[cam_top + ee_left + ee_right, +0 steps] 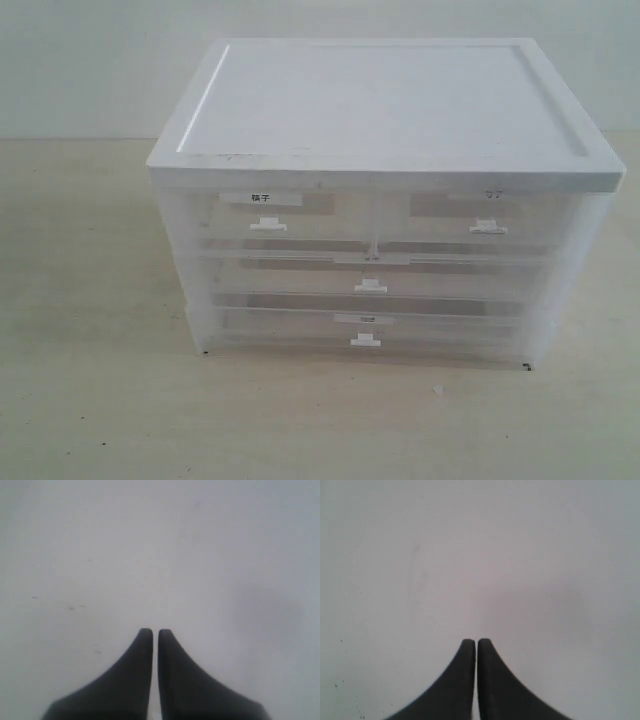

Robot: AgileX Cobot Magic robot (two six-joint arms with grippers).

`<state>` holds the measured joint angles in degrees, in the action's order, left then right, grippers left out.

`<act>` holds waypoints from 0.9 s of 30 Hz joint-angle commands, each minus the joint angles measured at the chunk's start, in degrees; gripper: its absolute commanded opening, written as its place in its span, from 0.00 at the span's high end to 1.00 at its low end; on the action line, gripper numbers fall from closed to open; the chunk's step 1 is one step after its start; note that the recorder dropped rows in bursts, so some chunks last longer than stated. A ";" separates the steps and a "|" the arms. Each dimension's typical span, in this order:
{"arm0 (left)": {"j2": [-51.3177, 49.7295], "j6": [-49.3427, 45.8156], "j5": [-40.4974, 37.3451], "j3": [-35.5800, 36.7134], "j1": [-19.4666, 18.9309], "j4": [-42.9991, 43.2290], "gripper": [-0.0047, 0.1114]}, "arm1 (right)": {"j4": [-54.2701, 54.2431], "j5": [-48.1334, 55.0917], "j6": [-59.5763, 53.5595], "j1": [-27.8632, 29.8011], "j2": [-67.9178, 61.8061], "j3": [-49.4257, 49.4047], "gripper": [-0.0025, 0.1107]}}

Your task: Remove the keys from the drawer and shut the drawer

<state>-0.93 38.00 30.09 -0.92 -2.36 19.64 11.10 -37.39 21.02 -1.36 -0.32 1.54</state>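
A white translucent drawer cabinet (380,110) stands on the table in the exterior view. Its top row has two half-width drawers. The drawer (480,218) with the faint grey label is the top right one, pushed in, with a small white tab handle (487,228). The keys are hidden. Neither arm shows in the exterior view. My left gripper (151,631) is shut, with nothing between its dark fingers, over a bare pale surface. My right gripper (472,641) is likewise shut and holds nothing, over the same kind of surface.
The top left half-width drawer (262,215) carries a bold black label. Below lie two full-width translucent drawers (370,275), all pushed in. A pale wooden table (90,400) spreads around the cabinet, with a white wall behind.
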 commanded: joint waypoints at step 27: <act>-69.67 -9.47 39.87 -6.77 0.41 33.24 0.92 | 39.31 -17.67 9.74 0.20 -57.26 22.44 0.98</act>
<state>-63.79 33.45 68.38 -7.12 -2.27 55.00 50.00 -54.26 31.57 -1.36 -55.34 21.33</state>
